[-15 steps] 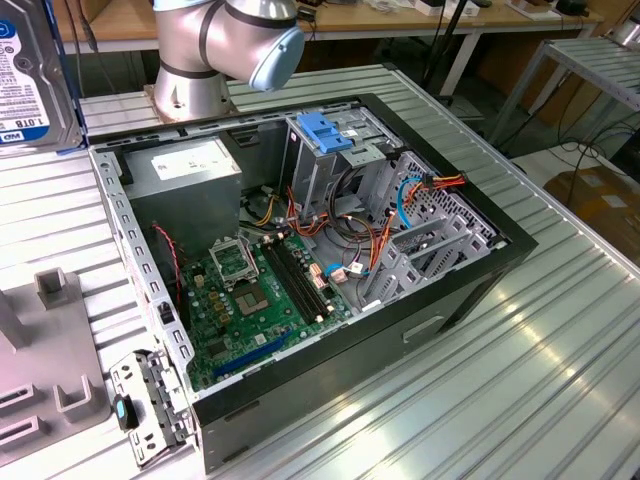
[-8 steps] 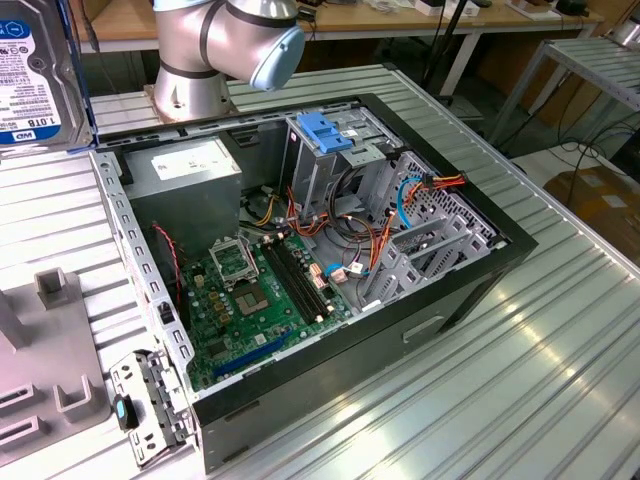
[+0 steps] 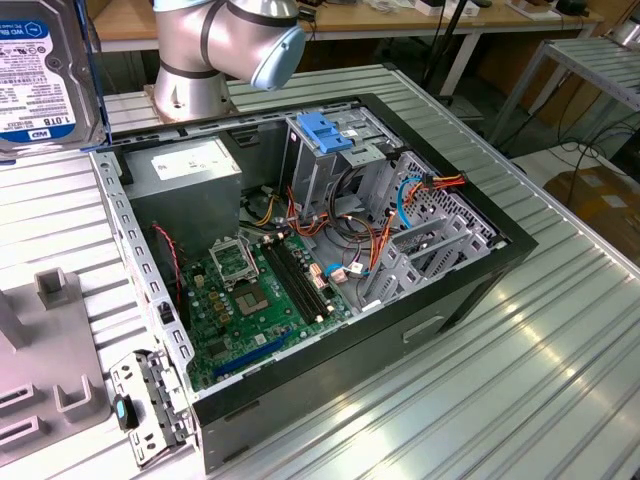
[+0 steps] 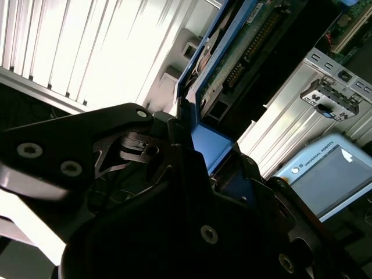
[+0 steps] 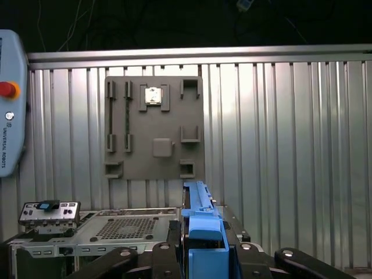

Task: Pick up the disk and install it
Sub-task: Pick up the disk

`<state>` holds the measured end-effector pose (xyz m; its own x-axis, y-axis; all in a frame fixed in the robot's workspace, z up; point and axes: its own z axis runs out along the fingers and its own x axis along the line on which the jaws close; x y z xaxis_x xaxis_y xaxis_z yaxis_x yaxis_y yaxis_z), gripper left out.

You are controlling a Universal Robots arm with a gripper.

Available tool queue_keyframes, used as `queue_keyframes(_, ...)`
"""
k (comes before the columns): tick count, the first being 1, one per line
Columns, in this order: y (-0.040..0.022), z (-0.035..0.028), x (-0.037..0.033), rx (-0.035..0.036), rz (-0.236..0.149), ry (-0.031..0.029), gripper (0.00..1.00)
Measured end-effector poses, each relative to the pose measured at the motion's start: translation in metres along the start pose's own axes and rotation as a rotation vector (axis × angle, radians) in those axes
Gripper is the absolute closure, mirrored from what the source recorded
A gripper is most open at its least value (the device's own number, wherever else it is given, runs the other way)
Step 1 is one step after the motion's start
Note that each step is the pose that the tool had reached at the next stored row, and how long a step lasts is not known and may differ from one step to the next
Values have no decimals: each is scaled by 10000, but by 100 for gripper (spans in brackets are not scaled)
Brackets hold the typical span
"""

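The disk, with a white and blue label on its face, hangs in the air at the exterior view's upper left, above the table and to the left of the open computer case. In the second wrist view its green board side and blue plastic rail run out from my gripper, whose black fingers are shut on the rail end. Seen edge-on in the first wrist view, the disk stands upright in the gripper.
Inside the case stand a grey drive cage with a blue handle, a motherboard and loose cables. A grey fixture plate and a small metal bracket lie to the case's left. A teach pendant rests on the table.
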<state>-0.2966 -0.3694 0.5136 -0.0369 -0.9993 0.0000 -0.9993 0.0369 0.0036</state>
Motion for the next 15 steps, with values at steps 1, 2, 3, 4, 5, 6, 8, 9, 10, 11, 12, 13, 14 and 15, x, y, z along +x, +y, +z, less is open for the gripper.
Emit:
queue_keyframes(1, -12, 0, 0, -1, 0, 0, 63)
queue_keyframes(2, -20, 0, 0, 0, 0, 0, 63)
queue_keyframes(3, -27, 0, 0, 0, 1, 0, 63)
queue_keyframes(4, -34, 1, 1, 1, 0, 0, 63)
queue_keyframes(5, -47, 1, 2, 0, 1, 0, 63)
queue_keyframes(6, -59, 0, 1, 0, 1, 0, 63)
queue_keyframes(8, -97, 0, 0, 0, 1, 0, 63)
queue_keyframes(9, -113, 1, 0, 0, 1, 0, 63)
queue_keyframes(10, -128, 0, 0, 0, 1, 0, 63)
queue_keyframes(11, -148, 0, 0, 0, 1, 0, 63)
queue_keyframes(12, -162, 0, 0, -1, 1, 0, 63)
queue_keyframes(13, -178, 0, 0, -1, 1, 1, 63)
queue_keyframes(14, -191, 0, 0, 0, 0, 0, 63)
queue_keyframes(15, -204, 0, 0, -1, 1, 1, 63)
